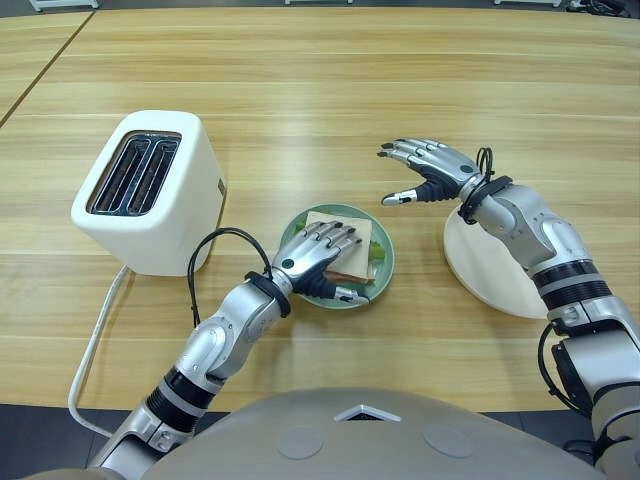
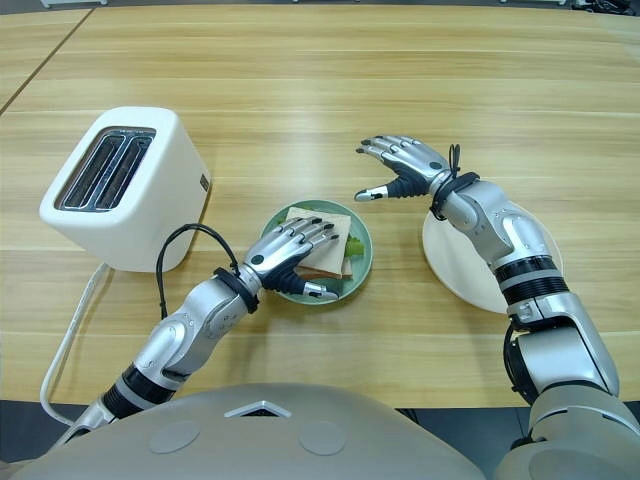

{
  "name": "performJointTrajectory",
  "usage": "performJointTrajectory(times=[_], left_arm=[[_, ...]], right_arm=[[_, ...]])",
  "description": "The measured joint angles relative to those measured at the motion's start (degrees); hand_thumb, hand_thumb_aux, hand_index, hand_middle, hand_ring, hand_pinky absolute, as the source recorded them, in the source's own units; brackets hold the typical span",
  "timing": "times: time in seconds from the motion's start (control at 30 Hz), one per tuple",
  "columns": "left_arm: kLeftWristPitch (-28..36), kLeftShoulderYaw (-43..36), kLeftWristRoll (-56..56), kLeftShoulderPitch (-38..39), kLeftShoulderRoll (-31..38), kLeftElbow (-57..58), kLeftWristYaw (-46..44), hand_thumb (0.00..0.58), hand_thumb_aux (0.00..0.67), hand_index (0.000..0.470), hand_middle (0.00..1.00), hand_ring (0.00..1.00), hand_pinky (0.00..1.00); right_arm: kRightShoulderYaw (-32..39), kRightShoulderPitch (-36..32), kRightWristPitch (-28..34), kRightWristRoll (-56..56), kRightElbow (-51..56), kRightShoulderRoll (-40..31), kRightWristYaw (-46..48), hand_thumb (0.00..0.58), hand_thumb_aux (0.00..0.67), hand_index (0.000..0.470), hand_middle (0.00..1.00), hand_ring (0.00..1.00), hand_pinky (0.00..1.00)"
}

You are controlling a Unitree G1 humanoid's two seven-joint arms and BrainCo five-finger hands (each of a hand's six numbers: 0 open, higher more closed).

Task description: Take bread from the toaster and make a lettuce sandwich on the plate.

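Note:
A white two-slot toaster stands at the left with both slots looking empty. A green plate holds a sandwich: a bread slice on top, lettuce sticking out at its right side. My left hand hovers flat over the sandwich's near half, fingers spread and holding nothing; whether it touches the bread I cannot tell. My right hand is raised to the right of the green plate, open and empty, above the far-left rim of a white plate.
The toaster's white cord runs off the near table edge at the left. A black cable loops from my left wrist beside the toaster. Bare wooden tabletop stretches behind everything.

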Motion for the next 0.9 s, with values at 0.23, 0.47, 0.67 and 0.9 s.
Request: performJointTrajectory(times=[0.23, 0.47, 0.67, 0.9], left_arm=[[-0.12, 7.70, -0.34, -1.11, 0.43, -16.32, 2.55, 0.000, 0.000, 0.000, 0.00, 0.00, 0.00], [-1.47, 21.76, -22.61, 12.45, 7.39, -23.21, -4.59, 0.580, 0.670, 0.470, 0.00, 0.00, 0.00], [-10.13, 37.35, -37.40, 29.41, 15.91, -23.68, -10.09, 0.580, 0.670, 0.470, 0.00, 0.00, 0.00], [-18.83, 46.19, -40.72, 38.45, 18.51, -19.44, -12.66, 0.580, 0.670, 0.470, 1.00, 1.00, 1.00]], right_arm=[[-2.16, -0.10, -1.67, 3.58, -0.72, 0.42, -1.25, 0.000, 0.000, 0.000, 0.00, 0.00, 0.00], [-5.43, 7.68, -8.34, 21.16, -9.71, -2.76, 9.29, 0.580, 0.670, 0.470, 0.21, 0.21, 0.21], [-8.81, 18.09, -11.33, 35.68, -20.92, -9.58, 19.95, 0.580, 0.670, 0.470, 0.71, 0.71, 0.71], [-11.67, 23.92, -10.37, 39.95, -24.63, -13.37, 27.80, 0.580, 0.670, 0.470, 0.99, 0.99, 0.99]])
